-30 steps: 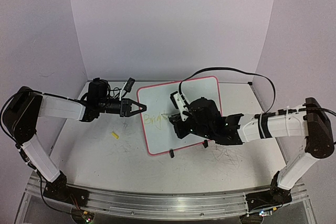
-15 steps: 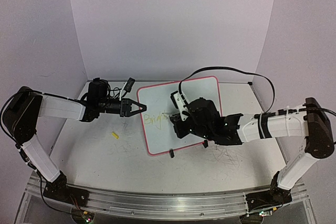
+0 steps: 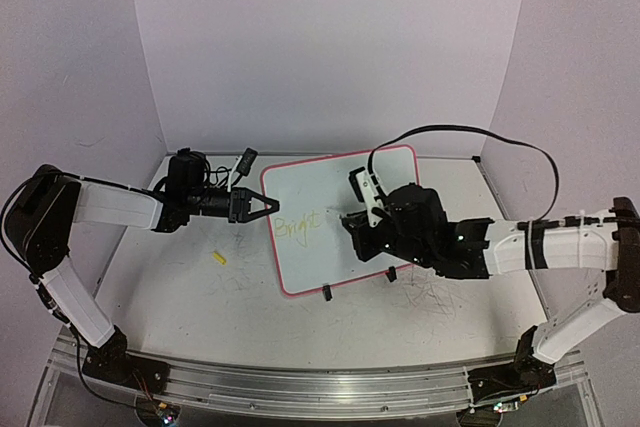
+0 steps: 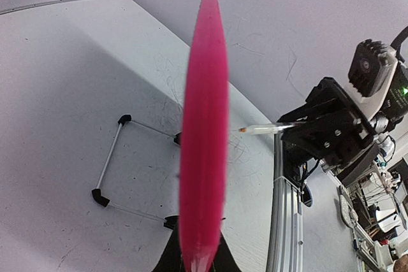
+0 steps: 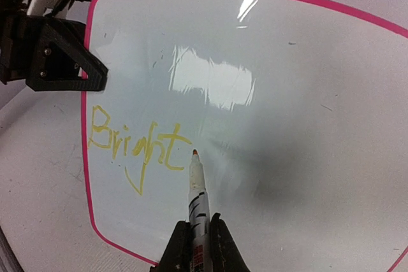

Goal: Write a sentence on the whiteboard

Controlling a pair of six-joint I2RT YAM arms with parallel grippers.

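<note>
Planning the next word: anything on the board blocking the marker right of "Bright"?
Nothing visible. The board right of "Bright" is bare; the left gripper clamps its left edge, away from the marker.

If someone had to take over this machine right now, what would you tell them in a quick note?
Left hand: shut, clamping the whiteboard by its pink rim.
Right hand: shut on the marker, its tip just right of the last letter written.
The whiteboard lies mid-table between the two arms.
Done: the sentence reads only "Bright", in yellow.
Left: the rest of the sentence.
</note>
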